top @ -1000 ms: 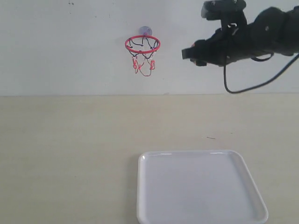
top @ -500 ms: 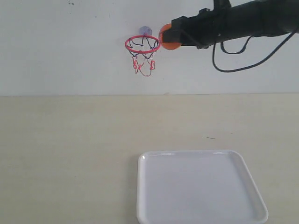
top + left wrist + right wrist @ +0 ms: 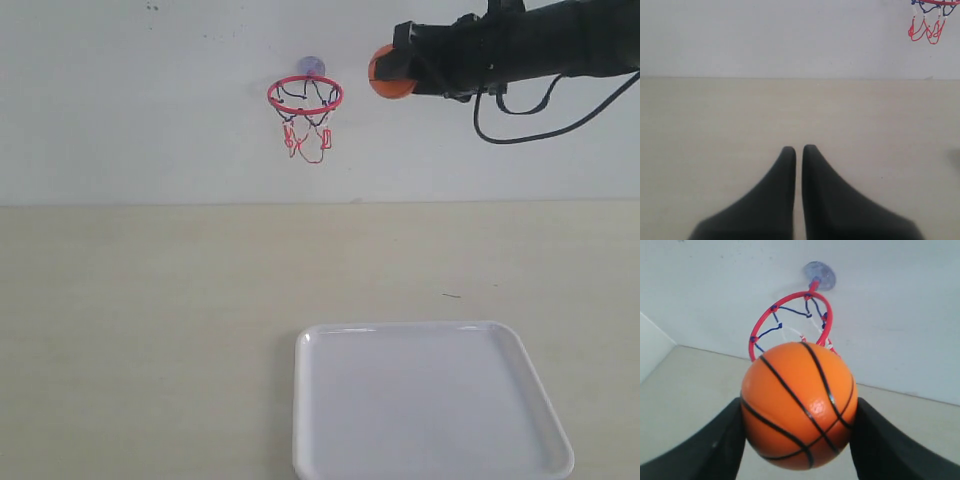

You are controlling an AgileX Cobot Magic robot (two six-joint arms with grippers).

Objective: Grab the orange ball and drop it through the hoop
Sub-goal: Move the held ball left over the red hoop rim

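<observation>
The orange ball (image 3: pixel 387 80), a mini basketball with black seams, is held in the air by my right gripper (image 3: pixel 396 70), which is shut on it. It hangs to the right of the hoop (image 3: pixel 305 95), about level with the red ring and a short gap away from it. In the right wrist view the ball (image 3: pixel 797 410) sits between the two black fingers, with the hoop's red ring (image 3: pixel 771 307) and its suction cup (image 3: pixel 820 274) on the wall behind it. My left gripper (image 3: pixel 799 149) is shut and empty, low over the table; the hoop's net (image 3: pixel 926 25) shows far off.
A white square tray (image 3: pixel 430 326) lies on the beige table (image 3: pixel 150 330) at the front right, below the raised right arm. A black cable (image 3: pixel 520 135) loops down from that arm. The hoop is fixed to a white wall behind the table.
The right arm swung left and up with the ball until it nearly touched the ring's right side, then drew back a little to the right. The left arm has not moved.
</observation>
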